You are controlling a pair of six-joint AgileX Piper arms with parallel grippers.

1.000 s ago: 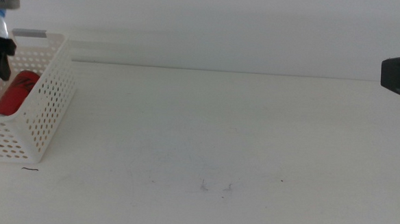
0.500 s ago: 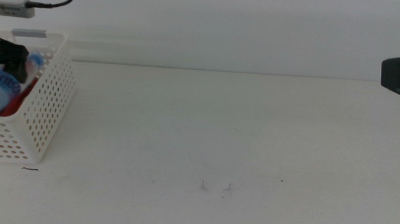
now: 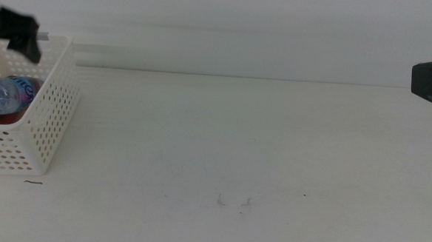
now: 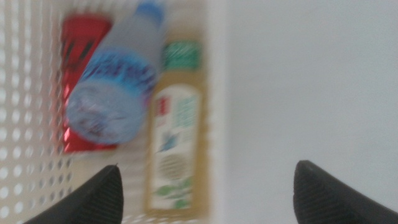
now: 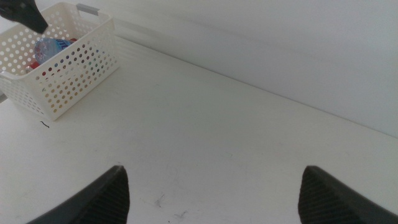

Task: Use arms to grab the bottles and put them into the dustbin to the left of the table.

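White plastic basket (image 3: pixel 49 120), perforated walls, standing at the left end of the desk (image 3: pixel 229 144); contents three. Water bottle (image 4: pixel 115 78), clear with blue cap and blue label, lying on its side on top, partly across the red can (image 4: pixel 81 56) and touching the yellow-liquid bottle (image 4: pixel 174 143), which lies flat along the basket wall next to the open desk. Red can: lying flat beneath the water bottle, mostly covered in the middle view. Left tool (image 4: pixel 205 186): poised above the basket, pointing down over its desk-side wall, jaws spread wide with nothing between them; in the middle view only a dark blurred part of it shows over the basket's far corner. Right tool (image 5: pixel 211 186): held over the right part of the desk, angled towards the basket from well apart, jaws wide and empty.
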